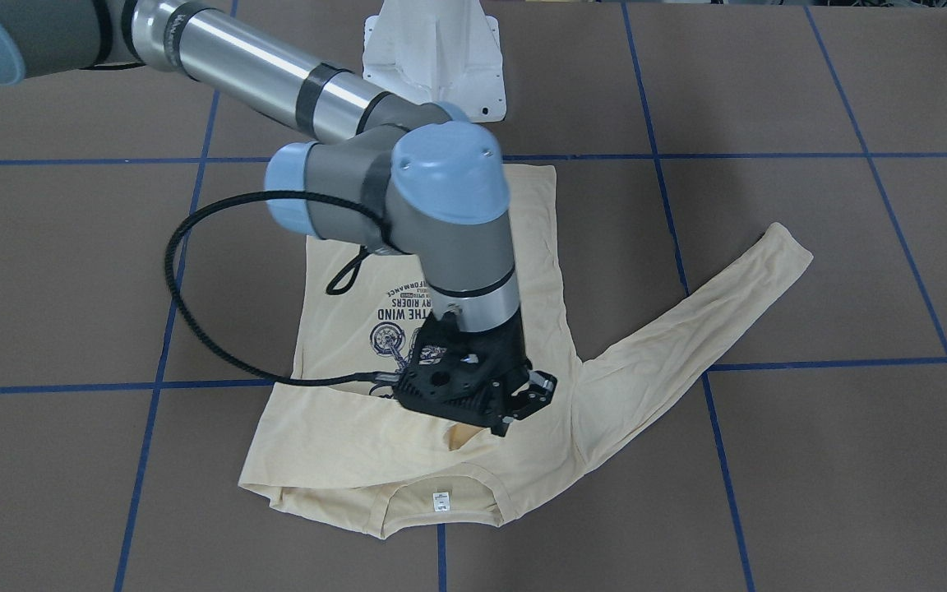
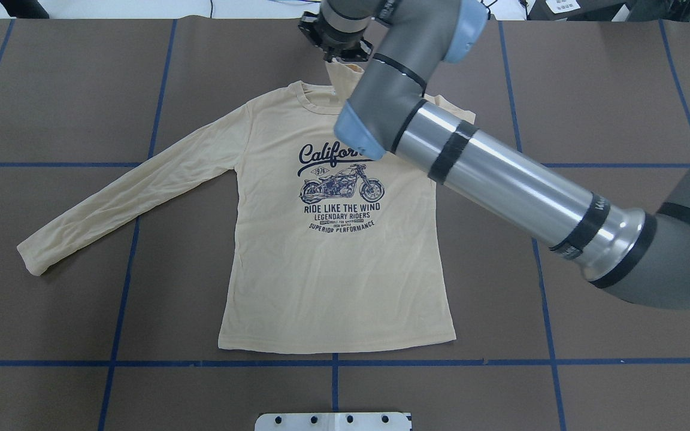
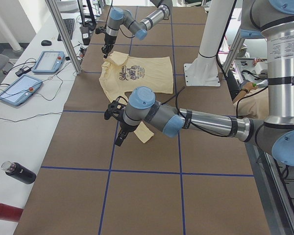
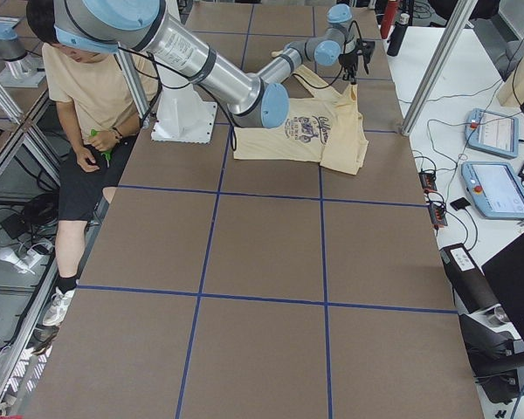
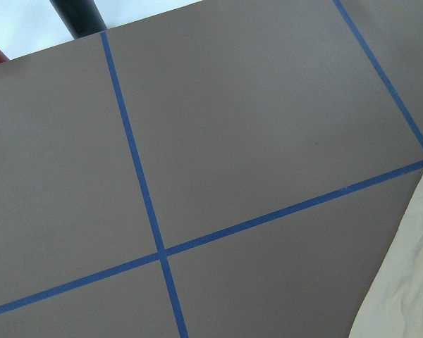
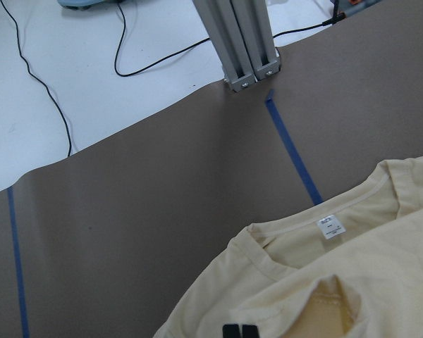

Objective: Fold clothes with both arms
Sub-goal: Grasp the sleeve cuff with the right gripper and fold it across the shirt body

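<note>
A pale cream long-sleeved T-shirt (image 2: 333,275) with a navy motorcycle print is laid flat, print up, on the table (image 2: 51,90). One sleeve is stretched out sideways. The other's cuff is pinched above the collar by the right gripper (image 6: 239,331). The left arm (image 3: 201,120) is held high near the outstretched cuff.
</note>
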Robot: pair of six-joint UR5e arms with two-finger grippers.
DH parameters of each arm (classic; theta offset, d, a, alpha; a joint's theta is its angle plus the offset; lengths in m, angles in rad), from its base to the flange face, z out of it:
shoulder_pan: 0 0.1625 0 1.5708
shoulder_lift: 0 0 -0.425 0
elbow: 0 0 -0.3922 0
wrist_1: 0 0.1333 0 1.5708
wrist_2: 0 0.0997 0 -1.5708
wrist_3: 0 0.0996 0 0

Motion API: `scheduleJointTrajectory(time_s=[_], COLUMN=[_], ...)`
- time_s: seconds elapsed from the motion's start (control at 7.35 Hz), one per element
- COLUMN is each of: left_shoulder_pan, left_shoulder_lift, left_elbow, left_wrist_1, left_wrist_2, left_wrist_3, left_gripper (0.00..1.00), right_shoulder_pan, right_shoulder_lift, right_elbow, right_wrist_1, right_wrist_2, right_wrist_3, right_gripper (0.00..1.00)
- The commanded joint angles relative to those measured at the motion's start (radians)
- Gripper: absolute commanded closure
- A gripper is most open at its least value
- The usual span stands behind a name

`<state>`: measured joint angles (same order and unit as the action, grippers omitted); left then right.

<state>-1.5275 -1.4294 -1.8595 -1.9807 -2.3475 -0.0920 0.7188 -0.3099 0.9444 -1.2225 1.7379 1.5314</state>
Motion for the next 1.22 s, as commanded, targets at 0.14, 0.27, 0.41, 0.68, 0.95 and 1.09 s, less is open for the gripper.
scheduleJointTrajectory(time_s=[0.14, 0.27, 0.41, 0.68, 0.95, 1.09], left_shoulder_pan=[0.001, 0.001, 0.001, 0.003, 0.009, 0.009], left_shoulder_lift=[-0.002, -0.002, -0.002, -0.002, -0.009, -0.005], left_elbow=[0.002, 0.0, 0.003, 0.006, 0.028, 0.04], left_wrist_1=[-0.001, -0.001, -0.001, 0.002, 0.0, 0.0], left_wrist_2=[-0.007, -0.007, -0.006, -0.006, -0.009, -0.018], left_wrist_3=[-0.002, 0.0, 0.0, -0.002, 0.0, 0.0], left_gripper=[0.0, 0.0, 0.0, 0.0, 0.0, 0.0], right_shoulder_pan=[-0.08, -0.117, -0.136, -0.173, -0.174, -0.171], right_shoulder_lift=[0.135, 0.136, 0.137, 0.138, 0.158, 0.161], right_elbow=[-0.136, -0.188, -0.211, -0.222, -0.223, -0.229], right_wrist_1=[0.038, 0.09, 0.115, 0.129, 0.129, 0.129], right_wrist_2=[-0.127, -0.186, -0.193, -0.224, -0.225, -0.225], right_wrist_3=[0.019, 0.026, 0.026, 0.026, 0.027, 0.062], right_gripper=[1.0, 1.0, 1.0, 0.01, 0.01, 0.01])
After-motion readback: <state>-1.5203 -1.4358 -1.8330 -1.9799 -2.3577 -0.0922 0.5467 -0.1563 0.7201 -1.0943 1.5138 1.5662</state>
